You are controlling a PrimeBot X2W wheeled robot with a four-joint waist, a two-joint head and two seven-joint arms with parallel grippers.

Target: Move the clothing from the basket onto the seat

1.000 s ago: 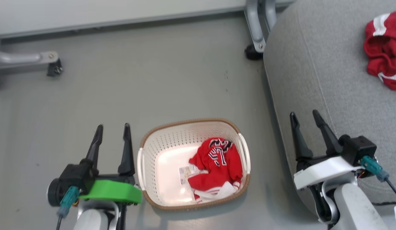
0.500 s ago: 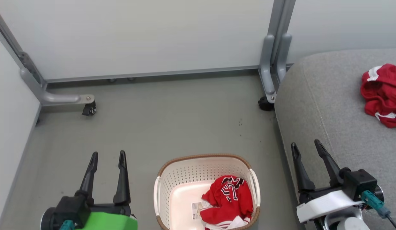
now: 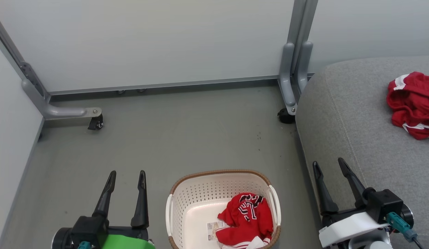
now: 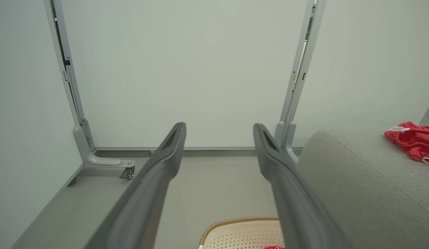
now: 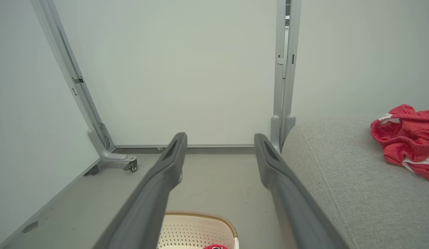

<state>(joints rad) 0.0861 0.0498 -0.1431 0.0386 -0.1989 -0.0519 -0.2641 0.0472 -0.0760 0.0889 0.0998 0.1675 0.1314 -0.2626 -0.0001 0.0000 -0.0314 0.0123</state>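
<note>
Both jaws spread wide, empty: left gripper (image 3: 128, 173), right gripper (image 3: 327, 162). Btwn them sits basket (image 3: 214, 172) w/ crumpled red jersey (image 3: 247, 216), numerals up in head view (wrist views catch a mere red sliver); no clear long axis. On seat (image 3: 356, 138), beyond & right of right jaws, lies second red garment (image 3: 409, 103).

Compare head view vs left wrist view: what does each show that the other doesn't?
Head view: the jersey with its numerals, a paper label beside it in the basket, and the open right gripper. Left wrist view: the frame posts higher up the wall panels. Both: the basket's brown rim, the grey seat with a red garment on it, the open left gripper.
</note>
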